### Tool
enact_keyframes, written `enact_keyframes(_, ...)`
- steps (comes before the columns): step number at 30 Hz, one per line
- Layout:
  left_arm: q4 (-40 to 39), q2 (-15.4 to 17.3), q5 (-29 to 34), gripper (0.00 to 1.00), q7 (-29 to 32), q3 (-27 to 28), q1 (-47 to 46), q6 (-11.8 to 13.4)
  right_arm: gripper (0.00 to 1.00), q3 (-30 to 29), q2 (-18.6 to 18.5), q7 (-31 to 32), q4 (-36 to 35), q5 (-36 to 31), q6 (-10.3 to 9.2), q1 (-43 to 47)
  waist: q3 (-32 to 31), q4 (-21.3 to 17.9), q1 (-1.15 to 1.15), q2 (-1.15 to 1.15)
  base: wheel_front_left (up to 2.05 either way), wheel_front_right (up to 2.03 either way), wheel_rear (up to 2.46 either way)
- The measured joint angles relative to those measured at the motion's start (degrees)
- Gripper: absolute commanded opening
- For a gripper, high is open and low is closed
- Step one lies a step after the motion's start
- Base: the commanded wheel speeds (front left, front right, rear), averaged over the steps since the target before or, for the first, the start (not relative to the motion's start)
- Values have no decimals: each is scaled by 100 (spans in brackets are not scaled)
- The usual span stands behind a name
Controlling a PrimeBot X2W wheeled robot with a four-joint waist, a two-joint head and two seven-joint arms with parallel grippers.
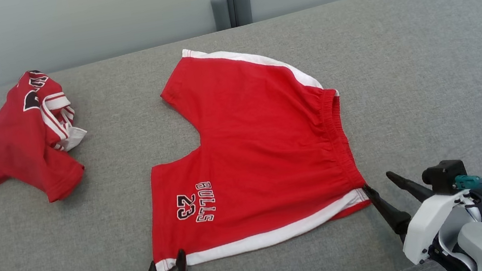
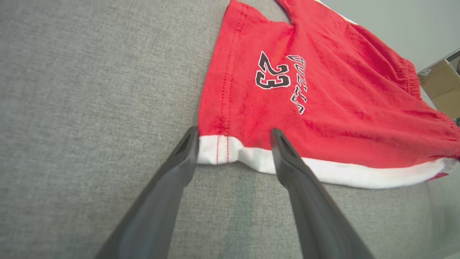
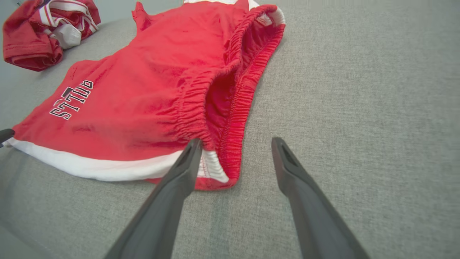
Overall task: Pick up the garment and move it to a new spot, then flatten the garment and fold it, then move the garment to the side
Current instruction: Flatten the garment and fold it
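Note:
The garment (image 1: 253, 153) is a pair of red shorts with white side stripes and "BULLS 23" print, spread flat on the grey cushion (image 1: 428, 78). My left gripper (image 1: 167, 259) is open at the near hem corner. In the left wrist view the left gripper (image 2: 234, 131) straddles the white-striped corner of the shorts (image 2: 323, 108) with nothing pinched. My right gripper (image 1: 378, 182) is open at the near waistband corner. In the right wrist view the right gripper (image 3: 236, 141) has one finger against the elastic waistband of the shorts (image 3: 143, 90) and the other over bare cushion.
A second red garment (image 1: 26, 139) lies crumpled at the far left of the cushion, also visible in the right wrist view (image 3: 39, 32). Grey posts (image 1: 231, 8) stand behind the cushion against the wall. A cardboard box (image 2: 440, 82) sits beyond the cushion's edge.

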Motion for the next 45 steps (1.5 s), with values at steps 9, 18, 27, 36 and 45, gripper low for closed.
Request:
enact_keyframes(9,-323,175,168,100,-151,164,45,1,100,-537,-35,-7,-619,-162,-68,335,-62,-24,0,0,0,0,0)
enact_keyframes(18,-871,275,503,100,-203,417,66,10,100,-1225,-101,-8,-1352,-447,-372,454,-200,-55,0,0,0,0,0)
enact_keyframes(27,-1701,244,962,100,-203,624,49,113,100,-1864,-18,-33,-2142,-713,-839,453,-411,-150,0,0,0,0,0)
enact_keyframes(36,-2192,208,1296,100,-209,923,224,325,100,-2083,197,-38,-2689,-955,-1092,555,-454,-173,0,0,0,0,0)
enact_keyframes(45,-2460,187,1505,100,-220,1140,801,407,100,-2169,327,-47,-2829,-1138,-1182,964,-491,-136,0,0,0,0,0)
